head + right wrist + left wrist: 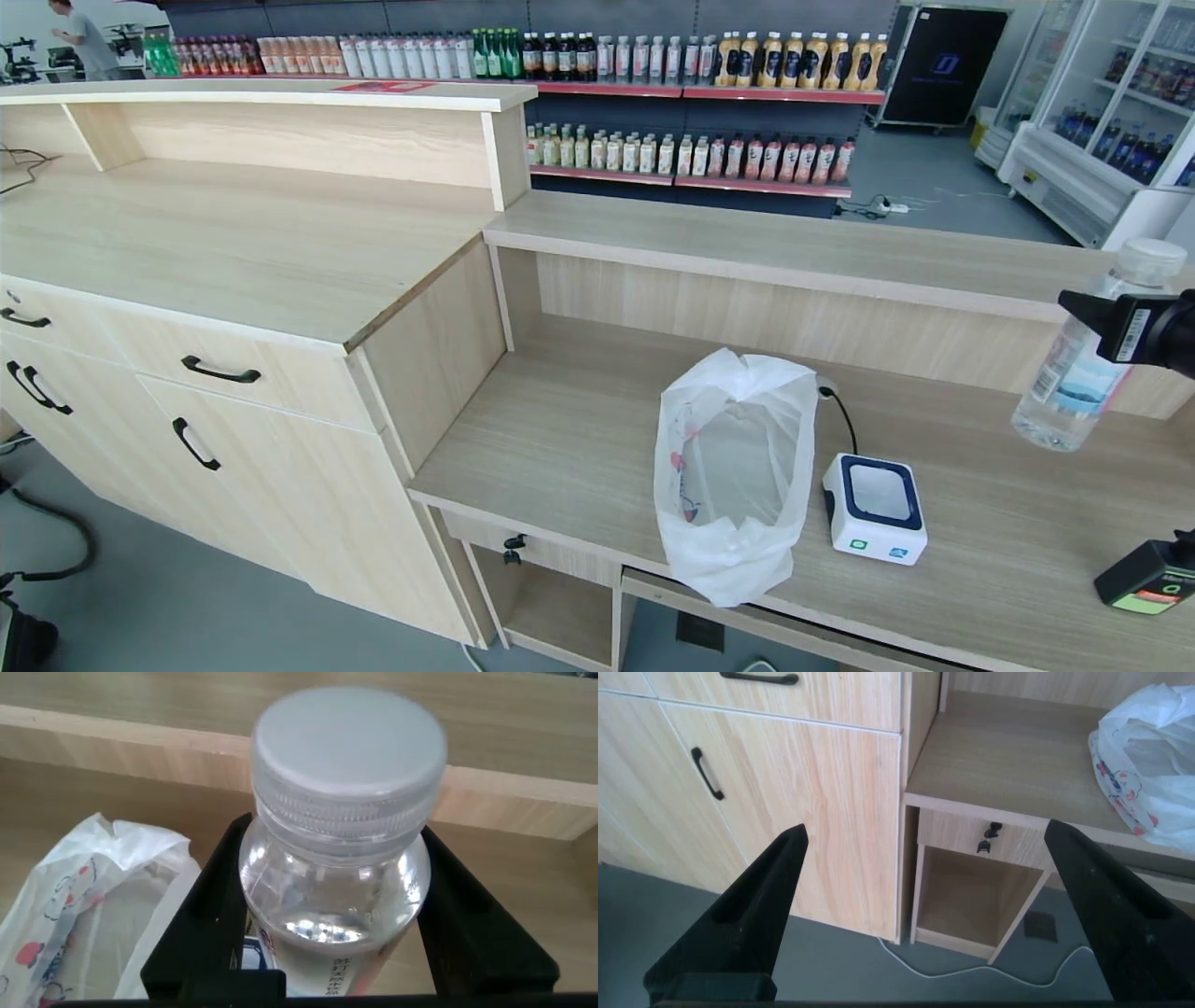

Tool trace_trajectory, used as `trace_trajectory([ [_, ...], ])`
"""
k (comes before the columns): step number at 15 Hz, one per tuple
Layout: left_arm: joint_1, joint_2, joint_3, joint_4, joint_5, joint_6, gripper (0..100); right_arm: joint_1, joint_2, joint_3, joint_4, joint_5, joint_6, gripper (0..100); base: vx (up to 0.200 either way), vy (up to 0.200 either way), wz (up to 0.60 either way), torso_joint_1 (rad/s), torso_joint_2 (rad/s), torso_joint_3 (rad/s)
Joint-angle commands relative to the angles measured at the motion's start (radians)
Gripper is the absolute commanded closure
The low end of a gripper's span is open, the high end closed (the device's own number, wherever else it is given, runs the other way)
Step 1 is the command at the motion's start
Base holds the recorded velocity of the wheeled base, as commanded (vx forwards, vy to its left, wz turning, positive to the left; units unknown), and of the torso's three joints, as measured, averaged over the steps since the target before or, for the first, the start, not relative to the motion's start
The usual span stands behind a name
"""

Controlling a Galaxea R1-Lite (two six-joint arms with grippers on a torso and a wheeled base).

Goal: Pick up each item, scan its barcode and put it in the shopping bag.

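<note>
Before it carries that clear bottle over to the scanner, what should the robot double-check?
1. Grip: the right hand is shut around the bottle near its top: ok.
2. Window of the scanner uncovered: ok.
3. Barcode turned toward the scanner: cannot tell.
4. Mouth of the shopping bag open, beside the scanner: ok.
5. The left hand is open, held up in front of the counter, out of the path: ok.
</note>
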Motion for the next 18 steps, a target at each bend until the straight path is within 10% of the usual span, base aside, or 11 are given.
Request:
trace_trajectory([
  [1, 0.000, 0.001, 0.000, 0.000, 0.001, 0.000, 0, 0.031, -0.027, 0.001, -0.002, -0.008, -0.002, 100, 0.000, 0.000, 0.00, 0.000, 0.00, 0.000],
  [8, 0.000, 0.001, 0.000, 0.000, 0.001, 0.000, 0, 0.245, 0.130, 0.004, -0.121, -0.077, 0.031, 100, 0.000, 0.000, 0.51, 0.003, 0.00, 0.001],
  [18, 0.000, 0.001, 0.000, 0.000, 0.001, 0.000, 0, 0.311, 0.544, 0.021, -0.548, 0.032, 0.038, 100, 0.000, 0.000, 0.00, 0.000, 0.00, 0.000],
])
